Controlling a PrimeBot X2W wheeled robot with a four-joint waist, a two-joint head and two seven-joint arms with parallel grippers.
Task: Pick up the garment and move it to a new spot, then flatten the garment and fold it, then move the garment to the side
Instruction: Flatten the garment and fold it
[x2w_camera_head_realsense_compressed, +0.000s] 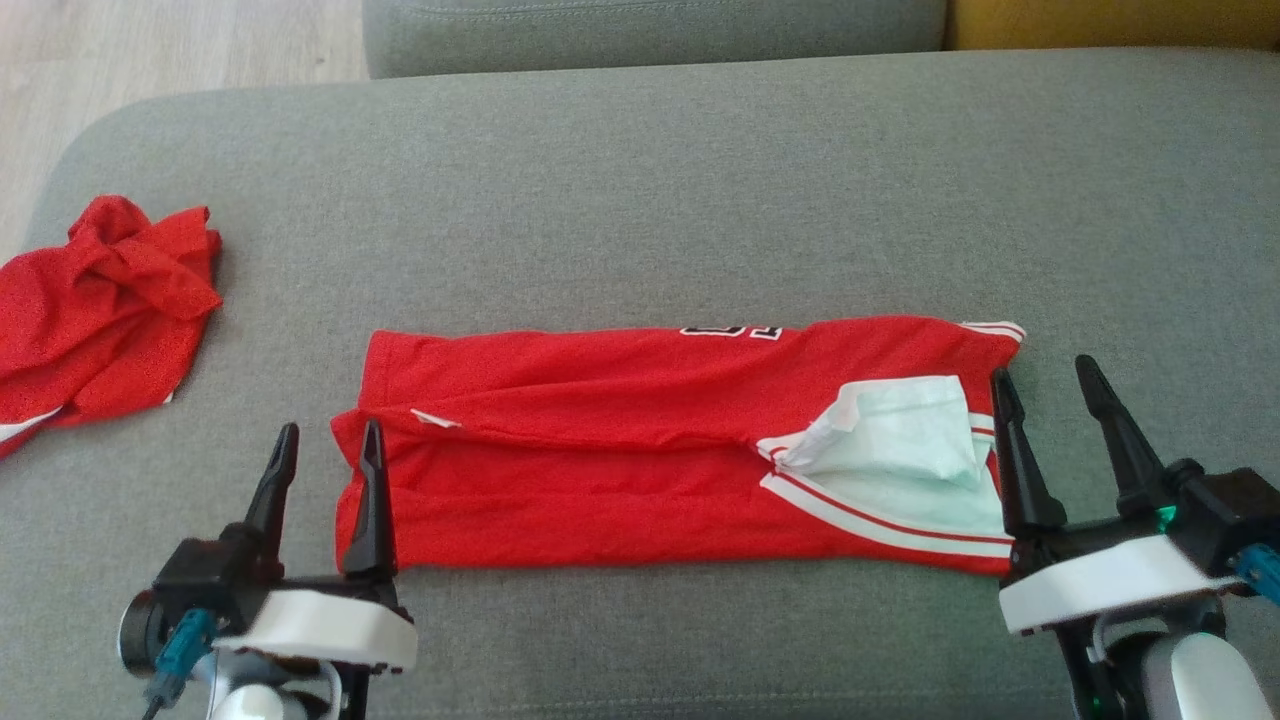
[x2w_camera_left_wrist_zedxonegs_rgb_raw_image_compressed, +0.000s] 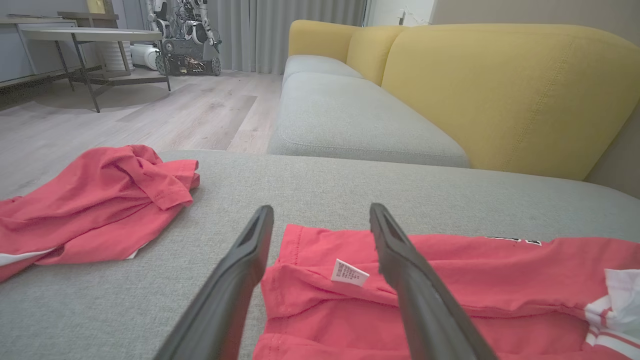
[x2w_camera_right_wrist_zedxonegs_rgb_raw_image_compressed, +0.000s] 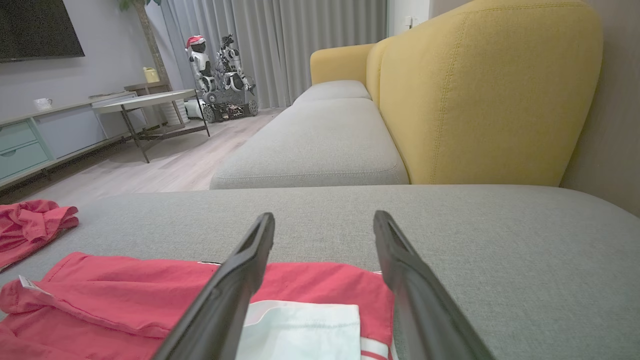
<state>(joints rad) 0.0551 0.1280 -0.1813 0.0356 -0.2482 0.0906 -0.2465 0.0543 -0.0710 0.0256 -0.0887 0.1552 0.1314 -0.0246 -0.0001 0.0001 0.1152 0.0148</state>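
On the grey cushion (x2w_camera_head_realsense_compressed: 640, 200) the red garment (x2w_camera_head_realsense_compressed: 600, 480) lies lengthwise left-to-right — white-trimmed end rightward — both jaws spread.

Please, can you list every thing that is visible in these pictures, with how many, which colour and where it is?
folded garment: one, red with white trim, flat on the cushion between the grippers
crumpled garment: one, red, at the cushion's left edge
cushion: one, grey, under both garments
sofa back: one, yellow, behind the further grey seats
floor: pale wood, beyond the cushion
table: one, grey top, dark legs, far on the floor
other robot hardware: count unclear, white and dark, by the curtains
curtains: grey, far wall
left gripper: one, dark fingers, open, straddling the folded garment's left edge
right gripper: one, dark fingers, open, at its right end
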